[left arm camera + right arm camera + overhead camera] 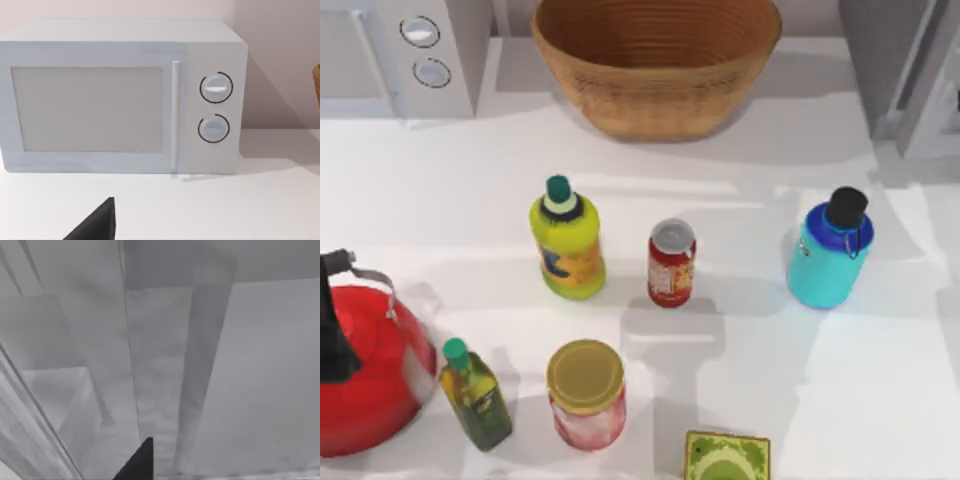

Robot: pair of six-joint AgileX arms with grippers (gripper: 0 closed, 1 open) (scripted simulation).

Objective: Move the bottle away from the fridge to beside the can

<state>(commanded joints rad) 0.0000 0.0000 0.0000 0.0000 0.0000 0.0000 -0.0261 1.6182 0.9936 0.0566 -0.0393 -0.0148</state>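
Turquoise, the bottle (830, 262) stands upright on the desk (770, 380), right of the can (671, 263) and well apart from it, near the fridge (910, 70). Whether either hand is released or clenched I cannot tell.

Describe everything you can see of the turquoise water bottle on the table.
The bottle is stout and turquoise, plastic-looking, with a dark blue collar, a black cap and a thin loop handle. It stands upright on the white table, at the top view's right, in front of the grey fridge and well right of the red can. Nothing touches it.
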